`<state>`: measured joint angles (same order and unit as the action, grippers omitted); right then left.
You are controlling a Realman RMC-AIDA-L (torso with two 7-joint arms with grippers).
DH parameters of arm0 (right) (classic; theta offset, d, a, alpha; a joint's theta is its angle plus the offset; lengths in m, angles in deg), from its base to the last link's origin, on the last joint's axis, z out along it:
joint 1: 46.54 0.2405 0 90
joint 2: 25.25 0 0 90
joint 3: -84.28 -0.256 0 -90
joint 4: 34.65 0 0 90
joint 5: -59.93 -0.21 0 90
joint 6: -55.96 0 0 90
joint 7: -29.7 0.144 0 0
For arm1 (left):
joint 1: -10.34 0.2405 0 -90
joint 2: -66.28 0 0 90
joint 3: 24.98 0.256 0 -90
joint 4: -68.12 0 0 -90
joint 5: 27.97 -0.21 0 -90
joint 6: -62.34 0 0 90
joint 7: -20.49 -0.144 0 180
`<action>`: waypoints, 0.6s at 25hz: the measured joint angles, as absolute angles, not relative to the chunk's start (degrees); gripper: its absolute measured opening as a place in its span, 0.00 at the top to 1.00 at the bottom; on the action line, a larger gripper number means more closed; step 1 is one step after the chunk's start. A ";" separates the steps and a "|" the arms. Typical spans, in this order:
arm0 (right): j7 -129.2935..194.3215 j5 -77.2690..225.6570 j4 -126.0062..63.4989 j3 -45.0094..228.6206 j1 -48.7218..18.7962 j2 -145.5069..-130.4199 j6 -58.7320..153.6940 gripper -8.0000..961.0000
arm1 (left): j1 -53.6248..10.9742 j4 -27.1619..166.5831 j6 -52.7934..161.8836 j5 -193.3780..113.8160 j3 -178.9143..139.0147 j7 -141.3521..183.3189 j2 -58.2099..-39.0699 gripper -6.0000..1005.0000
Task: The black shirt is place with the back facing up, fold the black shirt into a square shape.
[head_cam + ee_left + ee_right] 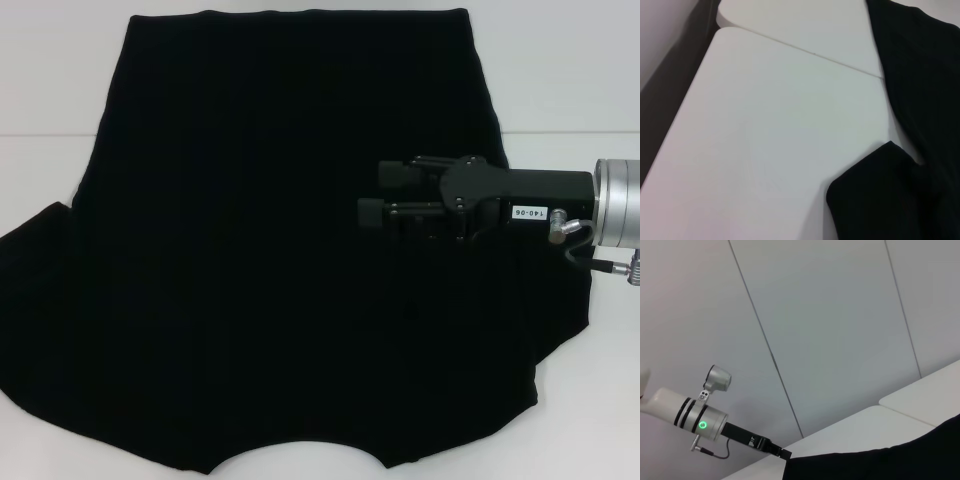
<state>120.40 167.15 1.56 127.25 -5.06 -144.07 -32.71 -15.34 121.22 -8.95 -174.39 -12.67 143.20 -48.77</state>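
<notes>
A white table (pixel 40 80) carried the black shirt (pixel 270 280), spread flat with its curved neckline at the near edge. The right gripper (pixel 372 196) reached in over the shirt's right half, its fingers (pixel 395 173) wide open, holding nothing. The left arm (pixel 695 417) appeared only in the right wrist view; its gripper was closed.

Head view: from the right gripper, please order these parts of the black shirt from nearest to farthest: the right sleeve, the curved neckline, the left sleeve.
Measured from the right gripper, which is over the black shirt:
1. Right sleeve, just below the gripper at the right edge.
2. Curved neckline, at the bottom middle.
3. Left sleeve, far across at the left edge.
</notes>
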 joint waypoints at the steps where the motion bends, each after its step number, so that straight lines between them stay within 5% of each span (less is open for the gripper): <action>1: 120.40 167.15 1.56 127.25 -5.06 -144.07 -32.71 0.15 | -15.32 121.23 -8.94 -174.39 -12.68 143.23 -48.77 0.99; 15: 120.20 167.15 1.56 126.65 -5.14 -143.98 -32.71 0.16 | -15.11 121.14 -9.61 -173.84 -15.71 143.37 -48.77 0.99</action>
